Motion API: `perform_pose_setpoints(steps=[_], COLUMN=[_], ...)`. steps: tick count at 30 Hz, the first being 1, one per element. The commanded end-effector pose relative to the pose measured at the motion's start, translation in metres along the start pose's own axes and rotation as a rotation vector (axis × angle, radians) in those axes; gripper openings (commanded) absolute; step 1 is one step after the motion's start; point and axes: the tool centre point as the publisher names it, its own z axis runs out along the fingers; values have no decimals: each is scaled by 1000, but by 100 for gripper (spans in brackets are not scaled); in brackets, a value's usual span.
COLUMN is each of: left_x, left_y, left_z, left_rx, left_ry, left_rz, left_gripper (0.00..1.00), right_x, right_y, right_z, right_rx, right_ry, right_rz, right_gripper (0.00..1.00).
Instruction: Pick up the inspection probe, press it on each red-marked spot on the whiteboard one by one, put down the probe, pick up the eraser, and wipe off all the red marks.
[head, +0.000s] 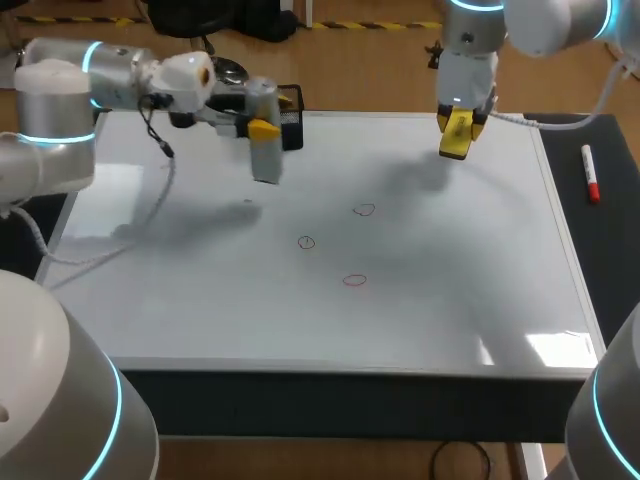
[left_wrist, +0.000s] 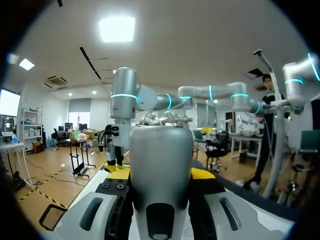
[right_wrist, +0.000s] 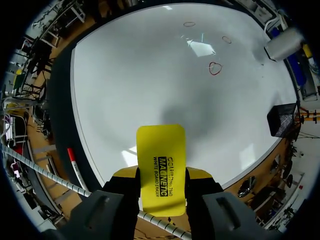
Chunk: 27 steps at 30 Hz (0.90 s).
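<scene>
Progress is judged to be early to middling, since both implements are held yet nothing is wiped. In the head view, with the whiteboard (head: 200, 300) taken as the dial, the inspection probe (head: 266, 155) is held at about eleven o'clock. It is clamped from two sides by the left tool (head: 258, 128), and its grey body hangs downward, seemingly clear of the surface. In the left wrist view the same probe fills the gap between the yellow tips, which are pressed against it.

The eraser (head: 456, 140) is held at about one o'clock, above the far part of the board. It is gripped by the right tool (head: 458, 128), and the right wrist view shows the yellow pad pinched between both tips.

Three red circles are seen near the dial's centre: a far mark (head: 364, 210), a middle mark (head: 306, 242) and a near mark (head: 355, 280). All are intact.

Picking up the probe is therefore done, and the eraser is already in hand. Whether any spot has been pressed cannot be told. Pressing that remains, setting the probe down, and wiping all three marks are left.

A red marker (head: 591, 175) lies on the table at three o'clock, beyond the board's edge.
</scene>
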Motion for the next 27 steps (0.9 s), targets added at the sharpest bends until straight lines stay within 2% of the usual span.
perform_pose_setpoints(steps=[1,6,14,21,27], left_x=[7,17,38,51,59], left_y=[5,11,22,43,54], left_z=[24,41,52,61,66], left_rx=[7,-1,5,8,11], left_ry=[19,46,62,68,76], left_rz=[5,4,-21,-65,-83], left_gripper=[0,0,0,0,0], right_x=[1,1,1,1,1], right_y=[-1,-1,-1,-1,-1], right_z=[-1,-1,-1,-1,-1], right_rx=[2,2,2,2,2], right_ry=[2,2,2,2,2], right_rz=[-2,-2,-2,-2,-2], right_gripper=[0,0,0,0,0])
